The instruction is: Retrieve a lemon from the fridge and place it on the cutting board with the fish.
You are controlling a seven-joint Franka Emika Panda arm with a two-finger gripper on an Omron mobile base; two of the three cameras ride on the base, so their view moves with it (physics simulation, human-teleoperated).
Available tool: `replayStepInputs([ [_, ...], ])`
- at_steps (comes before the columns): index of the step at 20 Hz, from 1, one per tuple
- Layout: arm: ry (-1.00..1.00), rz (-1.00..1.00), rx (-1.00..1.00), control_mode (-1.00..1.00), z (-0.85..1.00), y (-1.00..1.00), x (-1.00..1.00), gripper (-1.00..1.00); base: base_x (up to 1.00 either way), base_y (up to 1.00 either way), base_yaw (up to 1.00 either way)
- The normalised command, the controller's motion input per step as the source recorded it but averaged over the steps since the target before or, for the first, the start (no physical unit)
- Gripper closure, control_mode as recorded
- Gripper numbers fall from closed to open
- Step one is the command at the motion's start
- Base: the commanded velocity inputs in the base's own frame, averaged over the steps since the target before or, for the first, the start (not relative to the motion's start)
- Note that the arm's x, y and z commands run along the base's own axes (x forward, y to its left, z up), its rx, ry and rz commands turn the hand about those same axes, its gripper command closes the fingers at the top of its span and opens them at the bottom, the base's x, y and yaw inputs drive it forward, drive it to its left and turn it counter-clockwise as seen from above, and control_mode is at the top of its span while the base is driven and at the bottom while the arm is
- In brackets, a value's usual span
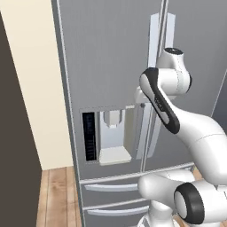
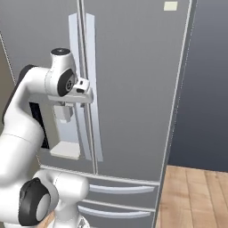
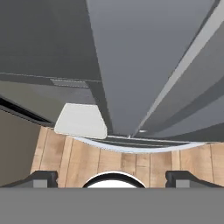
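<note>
While both of its upper doors stand closed, the fridge (image 1: 111, 57) rises as a tall grey steel front directly ahead of the robot. Its two long vertical handles (image 2: 82, 84) run side by side along the seam where the doors meet, pale against the darker steel. Set into the left door is the water dispenser panel (image 1: 108, 135), with a dark strip at its left edge and a light recess with a small tray at its foot. Below the doors lie two bottom drawers (image 2: 122, 198), each with a curved horizontal pull. A small pale label (image 2: 170, 6) sits high on the right door.

Against the handles, about level with the top of the dispenser, is the gripper (image 3: 112, 177). From the right base camera the hand appears pressed close to the left-hand handle, though whether it touches cannot be told. In the hand view the two dark fingertips (image 3: 41, 178) stand far apart at the lower corners, holding nothing; between them the view looks down the handle and door edges to the curved drawer pull and the floor.

Beyond the fridge, a wooden plank floor (image 2: 196, 196) spreads to the right. On the left are a cream wall (image 1: 33, 88) and a dark panel (image 1: 11, 146) beside it.
</note>
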Motion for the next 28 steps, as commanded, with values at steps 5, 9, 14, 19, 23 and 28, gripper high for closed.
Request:
replayStepInputs([
  [5,0.0,0.0,0.0,1.0,0.0,0.0,0.0,-1.0,0.01,-0.24,0.01],
  [9,0.0,0.0,0.0,1.0,0.0,0.0,0.0,-1.0,0.0,-0.18,0.02],
  [14,0.0,0.0,0.0,1.0,0.0,0.0,0.0,-1.0,-0.07,-0.24,0.0],
  [19,0.0,0.0,0.0,1.0,0.0,0.0,0.0,-1.0,-0.24,-0.32,0.0],
  [23,0.0,0.0,0.0,1.0,0.0,0.0,0.0,-1.0,-0.26,-0.23,0.0],
  [28,0.0,0.0,0.0,1.0,0.0,0.0,0.0,-1.0,-0.36,-0.18,0.0],
])
